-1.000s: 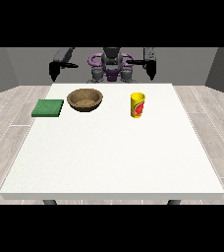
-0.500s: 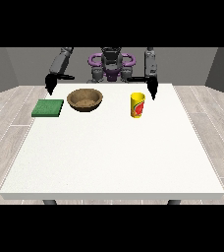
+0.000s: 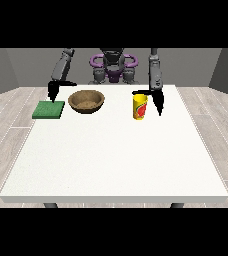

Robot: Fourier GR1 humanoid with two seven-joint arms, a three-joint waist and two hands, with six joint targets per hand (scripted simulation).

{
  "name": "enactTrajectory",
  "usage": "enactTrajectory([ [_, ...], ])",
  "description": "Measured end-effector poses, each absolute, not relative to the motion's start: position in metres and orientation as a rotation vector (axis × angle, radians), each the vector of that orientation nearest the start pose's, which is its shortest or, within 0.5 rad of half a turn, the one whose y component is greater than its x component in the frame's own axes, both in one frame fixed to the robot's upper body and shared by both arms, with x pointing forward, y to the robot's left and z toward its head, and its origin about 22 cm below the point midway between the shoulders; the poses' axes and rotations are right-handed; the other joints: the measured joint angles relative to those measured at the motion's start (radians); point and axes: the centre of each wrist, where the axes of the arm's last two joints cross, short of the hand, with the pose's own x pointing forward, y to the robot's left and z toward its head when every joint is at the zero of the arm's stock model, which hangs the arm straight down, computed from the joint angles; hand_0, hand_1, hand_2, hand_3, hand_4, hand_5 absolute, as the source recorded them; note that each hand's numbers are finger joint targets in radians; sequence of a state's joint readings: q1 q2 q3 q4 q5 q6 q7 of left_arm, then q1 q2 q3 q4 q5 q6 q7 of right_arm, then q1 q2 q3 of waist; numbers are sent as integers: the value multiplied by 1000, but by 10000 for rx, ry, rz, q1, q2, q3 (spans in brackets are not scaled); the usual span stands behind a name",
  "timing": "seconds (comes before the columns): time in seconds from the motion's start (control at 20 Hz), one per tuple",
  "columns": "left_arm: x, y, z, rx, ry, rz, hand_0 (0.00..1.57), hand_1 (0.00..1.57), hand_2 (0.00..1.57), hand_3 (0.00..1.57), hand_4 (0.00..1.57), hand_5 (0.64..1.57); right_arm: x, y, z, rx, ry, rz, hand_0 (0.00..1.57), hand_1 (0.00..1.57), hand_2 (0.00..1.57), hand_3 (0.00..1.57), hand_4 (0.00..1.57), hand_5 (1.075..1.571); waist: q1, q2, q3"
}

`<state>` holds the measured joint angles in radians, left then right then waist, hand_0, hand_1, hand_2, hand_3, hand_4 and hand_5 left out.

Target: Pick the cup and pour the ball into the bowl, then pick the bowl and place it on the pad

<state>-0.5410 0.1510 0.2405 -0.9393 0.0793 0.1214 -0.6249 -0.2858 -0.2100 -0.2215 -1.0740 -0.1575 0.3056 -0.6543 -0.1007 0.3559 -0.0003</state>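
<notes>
While the cup [image 3: 140, 107] stands upright, reach is short.
The hand at the view's right [image 3: 157, 99] hangs just beside it, fingers straight down, holding nothing.

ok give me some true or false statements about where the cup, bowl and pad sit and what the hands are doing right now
1. The yellow cup stands upright on the white table. True.
2. The brown bowl sits on top of the green pad. False: the bowl rests on the table beside the pad, towards the view's right of it.
3. The hand at the view's right is next to the cup, on its right side in the view. True.
4. The cup lies between the pad and the bowl. False: the bowl is in the middle, with the pad at its left and the cup at its right in the view.
5. The hand at the view's left holds the bowl. False: it hangs above the pad, apart from the bowl.
</notes>
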Motion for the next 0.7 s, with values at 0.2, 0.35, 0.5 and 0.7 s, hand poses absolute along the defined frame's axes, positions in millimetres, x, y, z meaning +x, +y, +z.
enactTrajectory([
  [0.2,375,265,12,2179,-20955,1143,0,0,0,0,0,1392,309,-326,-23,1634,-20621,181,0,0,0,0,0,1549,-113,291,2],
  [0.35,380,262,10,2249,-21088,1180,0,0,0,0,0,1395,311,-330,-26,1675,-20796,232,0,0,0,0,0,1546,-173,489,-18],
  [0.5,386,263,12,2468,-21342,1382,0,0,0,0,0,1458,316,-333,-16,1938,-21241,451,0,0,0,0,0,1541,-352,815,-66],
  [0.7,380,270,9,3591,-21840,1524,1379,1379,1571,1571,1139,1544,321,-337,-1,1868,-21591,839,0,0,0,0,0,1540,-710,1074,92],
])
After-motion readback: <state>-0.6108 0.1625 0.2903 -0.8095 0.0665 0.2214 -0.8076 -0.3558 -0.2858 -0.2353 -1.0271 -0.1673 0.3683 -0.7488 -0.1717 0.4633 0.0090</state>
